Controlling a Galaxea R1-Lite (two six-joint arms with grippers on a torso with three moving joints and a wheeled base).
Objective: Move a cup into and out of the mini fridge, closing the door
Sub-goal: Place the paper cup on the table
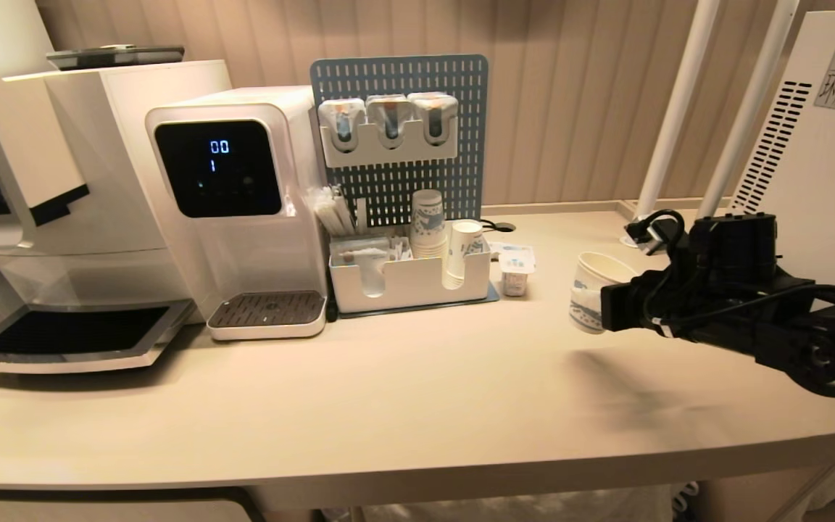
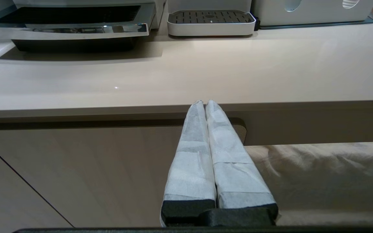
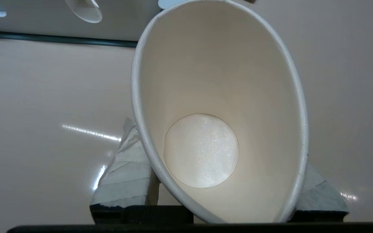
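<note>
Cup held above surface, right side

Right end effector [image 1: 595,308] grasps cup [image 1: 593,290] by its sides, clear of the surface [image 1: 388,406], mouth up and slightly tilted, empty inside; fridge [image 1: 816,145] stands just behind it at far right; left end effector [image 2: 205,106] clenched, empty, parked at the surface's front edge; stacked cups [image 1: 428,225] sit in organiser.

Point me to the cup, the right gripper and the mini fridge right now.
cup [image 1: 590,290]: head view, on its printed side wall, left of the fingers.
right gripper [image 3: 222,194]: right wrist view, midway between the fingertips that clamp the cup.
mini fridge [image 1: 823,174]: head view, on its white side panel by the vent slots.
</note>
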